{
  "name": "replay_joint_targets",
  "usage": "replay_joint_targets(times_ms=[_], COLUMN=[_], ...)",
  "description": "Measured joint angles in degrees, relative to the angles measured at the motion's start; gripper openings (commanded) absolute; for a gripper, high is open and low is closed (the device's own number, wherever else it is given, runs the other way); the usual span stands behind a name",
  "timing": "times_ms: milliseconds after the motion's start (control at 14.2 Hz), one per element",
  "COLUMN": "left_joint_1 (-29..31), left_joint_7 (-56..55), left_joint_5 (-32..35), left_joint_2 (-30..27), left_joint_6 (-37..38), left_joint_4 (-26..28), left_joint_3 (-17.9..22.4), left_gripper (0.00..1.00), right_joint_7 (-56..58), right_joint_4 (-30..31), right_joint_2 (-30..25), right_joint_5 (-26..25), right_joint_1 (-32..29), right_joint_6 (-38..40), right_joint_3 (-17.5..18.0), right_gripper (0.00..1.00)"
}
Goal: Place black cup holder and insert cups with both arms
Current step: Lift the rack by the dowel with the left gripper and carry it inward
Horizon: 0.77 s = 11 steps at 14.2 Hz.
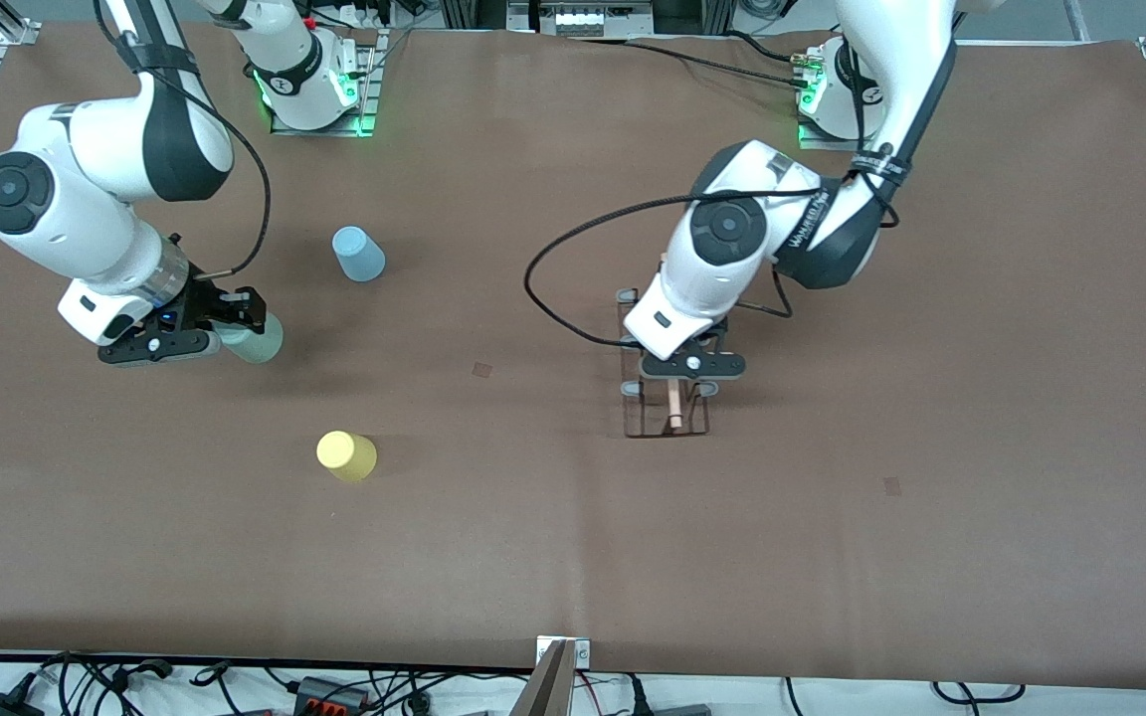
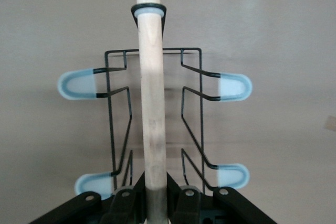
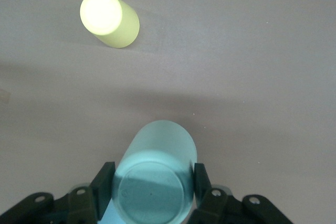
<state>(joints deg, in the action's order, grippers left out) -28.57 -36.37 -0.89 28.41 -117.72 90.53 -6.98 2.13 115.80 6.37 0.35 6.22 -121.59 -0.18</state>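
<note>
two cups stand on the brown counter (image 1: 573, 557) and a third is held above it, all toward the right arm's end, and one rack sits nearer the middle. nearest the front camera is the yellow cup (image 1: 346, 456), upside down and alone, well apart from the others. the rack (image 1: 668, 423) comes next, toward the left arm's end; its black wire base rests on the counter. the left gripper (image 1: 689, 376) is down on it with its jaws pressed against the wooden rod (image 2: 151, 98) from both sides, near one end of the rod. in the left wrist view four pale blue capped pegs show, two on each side of the rod; one is the peg (image 2: 79, 84). farther from the camera than the yellow cup, the green cup (image 1: 257, 338) sits in the right gripper (image 1: 235, 333), whose jaws pinch its wall on two sides, the cup's base facing the wrist camera. this cup does not touch the counter. farthest of the three is the blue cup (image 1: 358, 254), upside down, free of both grippers, near the green one.
</note>
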Motion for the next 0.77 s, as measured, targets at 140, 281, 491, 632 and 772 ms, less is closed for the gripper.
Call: replay_joint_targets(times_ms=[140, 281, 491, 632, 772], left_joint_1=[-1.7, -3.0, -4.6, -5.2, -5.7], left_joint_7=[-2.1, -3.6, -6.2, -6.9, -7.1], left_joint_5=[0.0, 0.0, 0.0, 0.0, 0.0], left_joint_2=[1.5, 3.4, 5.4, 5.7, 5.8], left_joint_6=[0.0, -0.1, -0.1, -0.1, -0.4], left_joint_4=[-1.5, -3.2, -5.6, -6.1, -6.4], left_joint_3=[0.0, 0.0, 0.0, 0.0, 0.0], left_gripper=[0.08, 0.08, 0.08, 0.13, 0.53], right_joint_7=[0.0, 0.1, 0.1, -0.1, -1.9], right_joint_4=[-0.6, -1.2, -4.2, -6.6, -8.6], right_joint_2=[0.0, 0.0, 0.0, -0.1, -0.1], right_joint_5=[0.0, 0.0, 0.0, 0.0, 0.1], right_joint_1=[0.0, 0.0, 0.0, 0.1, 0.8], right_joint_6=[0.4, 0.6, 4.6, 7.9, 10.3], right_joint_3=[-0.3, -0.3, -0.3, -0.3, -0.2], right_gripper=[0.14, 0.14, 0.15, 0.15, 0.15])
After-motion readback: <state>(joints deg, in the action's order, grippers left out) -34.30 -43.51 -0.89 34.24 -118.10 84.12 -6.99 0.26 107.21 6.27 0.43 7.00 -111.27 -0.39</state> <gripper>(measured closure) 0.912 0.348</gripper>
